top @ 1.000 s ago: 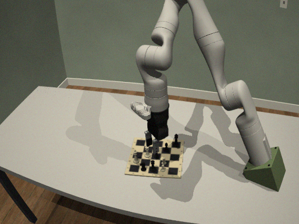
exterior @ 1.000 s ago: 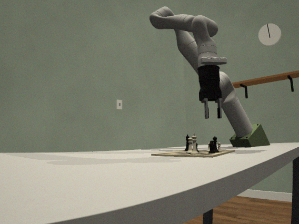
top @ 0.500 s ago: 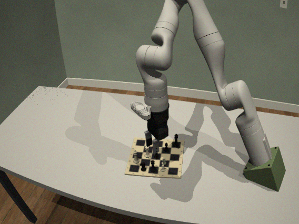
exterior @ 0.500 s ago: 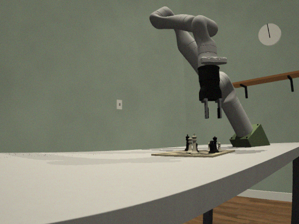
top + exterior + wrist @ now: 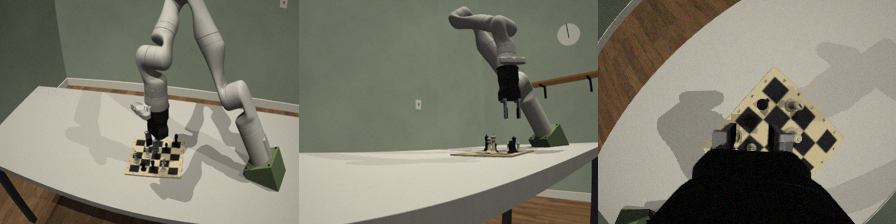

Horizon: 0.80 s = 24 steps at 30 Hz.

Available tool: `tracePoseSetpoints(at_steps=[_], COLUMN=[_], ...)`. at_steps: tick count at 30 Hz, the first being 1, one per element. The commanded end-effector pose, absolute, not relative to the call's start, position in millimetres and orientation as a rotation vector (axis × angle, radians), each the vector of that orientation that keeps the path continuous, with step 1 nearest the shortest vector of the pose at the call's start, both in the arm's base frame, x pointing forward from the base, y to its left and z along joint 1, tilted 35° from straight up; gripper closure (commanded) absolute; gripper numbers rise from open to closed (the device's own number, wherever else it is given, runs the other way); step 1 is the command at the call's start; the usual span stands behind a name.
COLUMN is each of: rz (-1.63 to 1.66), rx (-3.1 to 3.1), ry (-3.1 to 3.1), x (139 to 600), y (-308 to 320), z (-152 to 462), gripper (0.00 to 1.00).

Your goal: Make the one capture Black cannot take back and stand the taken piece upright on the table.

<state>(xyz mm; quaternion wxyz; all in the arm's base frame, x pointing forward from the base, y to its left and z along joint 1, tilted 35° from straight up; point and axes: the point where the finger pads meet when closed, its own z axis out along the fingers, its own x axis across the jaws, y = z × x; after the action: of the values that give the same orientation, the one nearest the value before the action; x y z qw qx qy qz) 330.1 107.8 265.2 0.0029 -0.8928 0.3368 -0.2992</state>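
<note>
Above the board (image 5: 153, 175) (image 5: 470, 155) (image 5: 774, 71), the gripper (image 5: 152, 150) (image 5: 512, 117) (image 5: 752, 133) points downward, its jaws well apart with nothing between them.

"Why so high?"

"The height keeps the fingertips over the crowns of the pieces, so a sideways approach should topple none. The wide jaws suit a descent around one piece, since a narrow pair would land on its head."

"And where is the piece to be taken?"

"Among the black pieces, all those visible being upright on the board. Which one it is, the views do not settle; the edge marks are too small to read. The capture appears not yet made."

"What governs the choice?"

"Safety after the capture. The tall white piece (image 5: 136, 156) (image 5: 493, 144) (image 5: 795, 105) stands near the low black piece (image 5: 143, 166) (image 5: 510, 147) (image 5: 762, 104), but nearness alone does not prove a safe capture."

"And the order of work?"

"Probably the black piece first, lifted straight up and stood on the table (image 5: 52, 147) (image 5: 404, 184) (image 5: 643, 125), so that its square is free for the capturer. Close neighbours leave little room for the fingers; a slanted lift could nudge one off its square."

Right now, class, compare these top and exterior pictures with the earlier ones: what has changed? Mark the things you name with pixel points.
Nothing visibly changed: no piece moved, and nothing was taken hold of or let go. The open hand (image 5: 152, 149) (image 5: 511, 117) (image 5: 752, 133) stays above the chessboard (image 5: 173, 171) (image 5: 467, 154) (image 5: 827, 141).
</note>
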Motion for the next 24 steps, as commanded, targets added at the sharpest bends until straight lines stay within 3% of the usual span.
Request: tracePoseSetpoints(at_steps=[1,24], rz=[-0.942,-0.942], rx=[-2.799,-2.801], ry=[1.04,1.039], x=[332.1,343.3], y=[108.2,104.3], z=[265.1,247.6], gripper=[0.21,0.21])
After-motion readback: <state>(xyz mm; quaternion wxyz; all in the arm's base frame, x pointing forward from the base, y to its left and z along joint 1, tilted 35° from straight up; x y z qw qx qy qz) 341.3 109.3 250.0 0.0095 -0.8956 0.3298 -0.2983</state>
